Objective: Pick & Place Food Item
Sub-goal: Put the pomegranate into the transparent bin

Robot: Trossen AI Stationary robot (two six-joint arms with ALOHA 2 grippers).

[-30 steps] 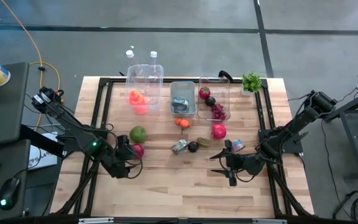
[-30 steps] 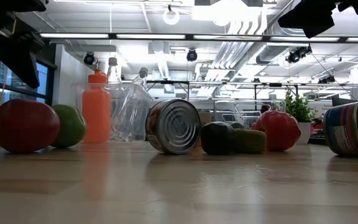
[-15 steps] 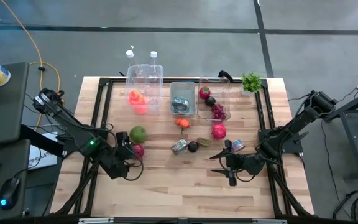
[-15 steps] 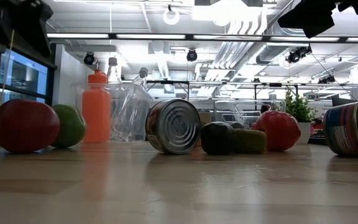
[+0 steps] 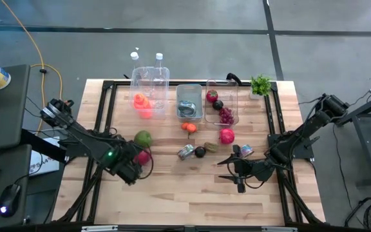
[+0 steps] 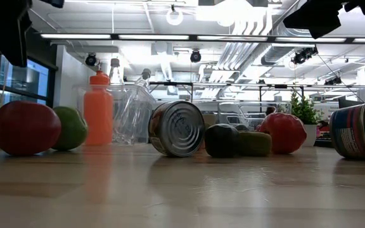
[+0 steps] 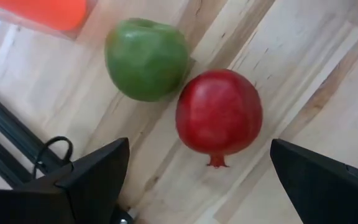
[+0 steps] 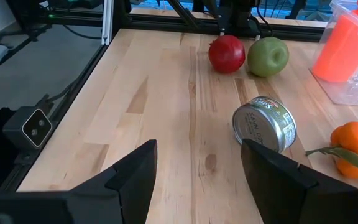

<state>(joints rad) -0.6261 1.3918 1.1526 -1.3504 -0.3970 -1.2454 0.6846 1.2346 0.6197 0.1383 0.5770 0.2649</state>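
- A ceiling of strip lights and pipes ran behind the wooden table [image 5: 192, 187].
- The left gripper [image 5: 136, 169] hung above the red pomegranate [image 7: 219, 114], jaws spread wide, touching nothing.
- The pomegranate lay against a green apple [image 7: 146, 57].
- The right gripper [image 8: 194, 177], half spread and empty, faced a tin can [image 8: 265, 124].

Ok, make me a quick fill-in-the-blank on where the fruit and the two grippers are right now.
1. The left gripper, fingers open, hangs over the ____ fruit.
2. Beside the pomegranate lies a ____ apple.
3. The can nearest the right gripper lies on its ____.
4. The orange still has a ____ attached.

Missing words: red; green; side; leaf
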